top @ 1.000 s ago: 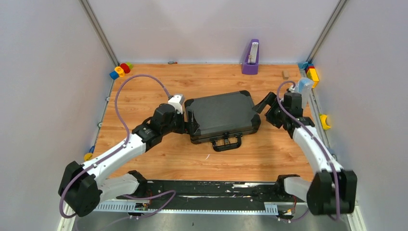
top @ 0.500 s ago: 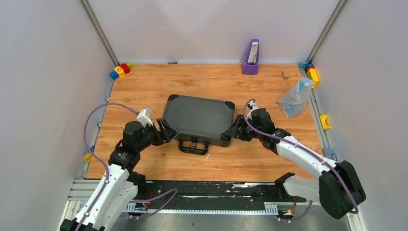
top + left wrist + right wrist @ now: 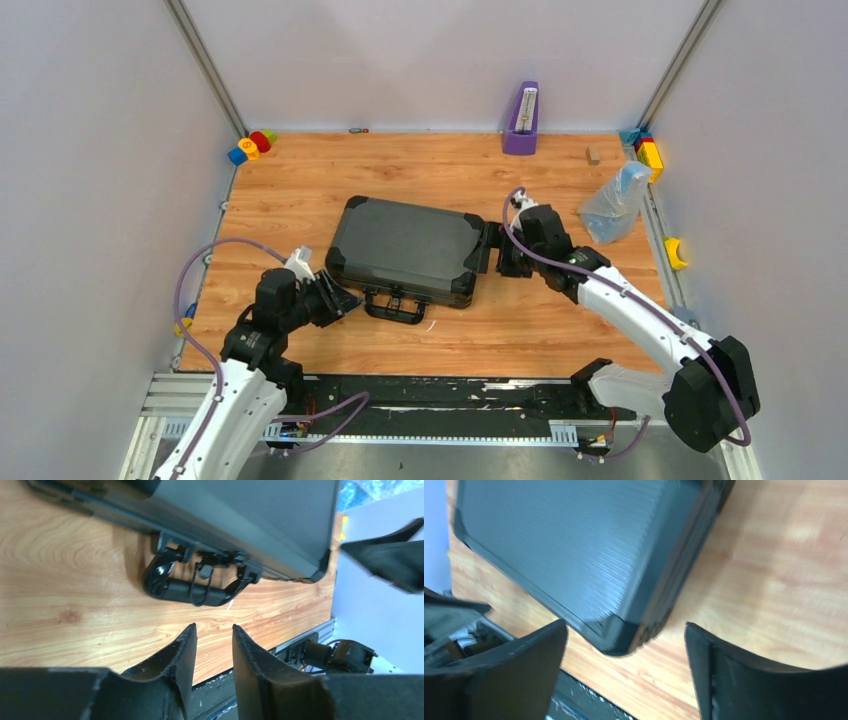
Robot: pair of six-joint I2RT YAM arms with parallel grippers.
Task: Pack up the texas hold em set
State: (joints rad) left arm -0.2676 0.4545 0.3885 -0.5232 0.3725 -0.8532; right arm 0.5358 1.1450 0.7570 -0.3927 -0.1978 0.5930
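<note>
Tabletop [image 3: 300,190] of orange-brown wood grain, closed in by pale walls on three sides. Near its middle, flat and shut, a dark grey briefcase [image 3: 405,248] with black corners, set slightly askew, black handle [image 3: 398,308] toward the near edge. Just beside the handle, a short white mark [image 3: 432,325] on the wood. At the far edge, a purple metronome [image 3: 521,119], upright. In the far left corner, toy blocks [image 3: 251,147] in red, yellow and blue. Toward the far right, a crumpled clear plastic bag [image 3: 612,203], a small tan block [image 3: 593,154], and more coloured blocks [image 3: 647,152] by the rail.
</note>
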